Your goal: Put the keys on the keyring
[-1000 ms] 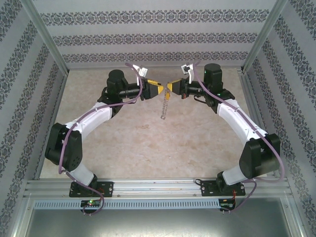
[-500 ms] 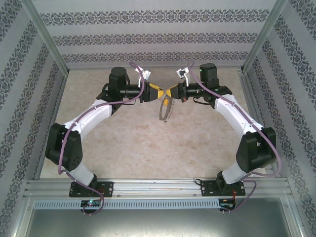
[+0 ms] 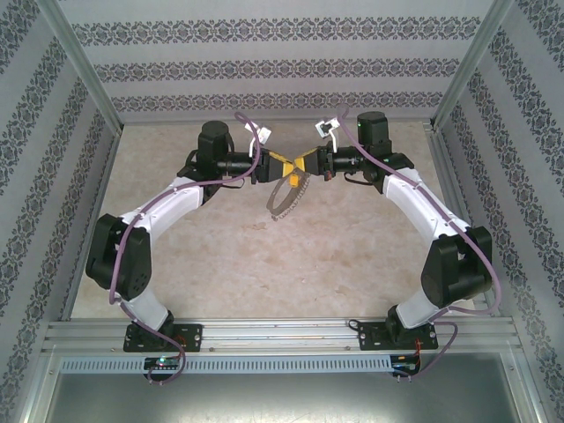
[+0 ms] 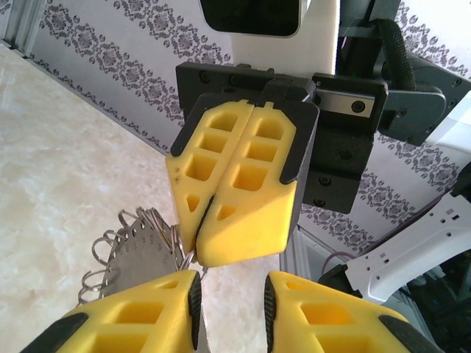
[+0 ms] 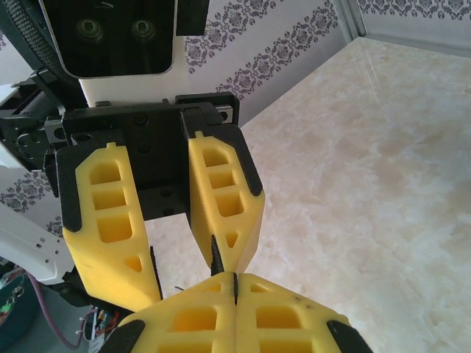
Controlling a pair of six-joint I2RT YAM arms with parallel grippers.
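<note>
Over beige tabletop [image 3: 264,264], keyring [image 4: 140,254] dangles pinched in the right gripper [image 4: 200,250].

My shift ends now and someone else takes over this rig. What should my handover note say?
Right hand: shut, pinching the keyring by its rim. The ring hangs tilted above the table.
Left hand: open, tips facing the right hand's tips, beside the ring, gripping nothing.
Done: ring lifted and held out between the arms.
Left: passing the ring to the left hand. Whether a key is on already is too small to tell.
</note>
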